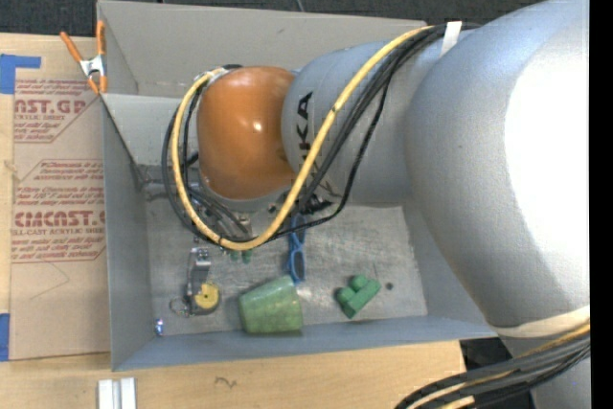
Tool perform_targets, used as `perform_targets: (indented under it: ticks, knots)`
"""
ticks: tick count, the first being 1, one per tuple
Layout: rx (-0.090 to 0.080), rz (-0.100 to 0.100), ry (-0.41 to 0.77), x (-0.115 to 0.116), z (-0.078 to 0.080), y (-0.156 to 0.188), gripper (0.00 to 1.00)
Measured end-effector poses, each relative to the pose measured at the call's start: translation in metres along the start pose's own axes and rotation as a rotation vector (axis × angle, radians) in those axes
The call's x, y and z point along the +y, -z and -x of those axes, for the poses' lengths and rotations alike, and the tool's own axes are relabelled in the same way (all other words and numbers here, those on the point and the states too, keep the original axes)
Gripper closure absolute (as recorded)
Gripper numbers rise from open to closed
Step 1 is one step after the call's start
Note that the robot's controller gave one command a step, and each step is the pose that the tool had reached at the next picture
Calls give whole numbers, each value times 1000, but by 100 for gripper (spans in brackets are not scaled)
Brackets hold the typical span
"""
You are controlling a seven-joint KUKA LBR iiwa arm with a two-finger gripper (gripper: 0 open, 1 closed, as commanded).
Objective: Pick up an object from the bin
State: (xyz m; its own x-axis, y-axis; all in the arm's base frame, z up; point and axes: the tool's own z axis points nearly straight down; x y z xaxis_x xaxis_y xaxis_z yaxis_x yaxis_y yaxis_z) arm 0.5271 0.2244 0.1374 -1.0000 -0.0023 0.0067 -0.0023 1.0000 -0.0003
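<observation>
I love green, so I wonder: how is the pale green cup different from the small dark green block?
The pale green cup is bigger than the dark green block. The cup is light and rounded, lying on its side; the block is deeper green and chunky with a knob. Both are green and lie on the floor of the bin.

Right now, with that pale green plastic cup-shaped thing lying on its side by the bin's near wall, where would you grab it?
Probably across the middle of the pale green cup-shaped thing, coming straight down from above. It lies on its side, so its rounded flanks offer two opposed faces to close on. The grey bin wall close beside it would likely block a sideways approach.
</observation>
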Motion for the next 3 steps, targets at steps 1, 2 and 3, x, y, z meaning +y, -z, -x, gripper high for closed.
perform_targets:
  ticks: [1, 2, 3]
  knots:
    - [-15, 3, 101, -27, -38, -66, 0]
    - [-9, 3, 102, -26, -39, -65, 100]
    - [-15, -1, 398, -85, -6, 120, 100]
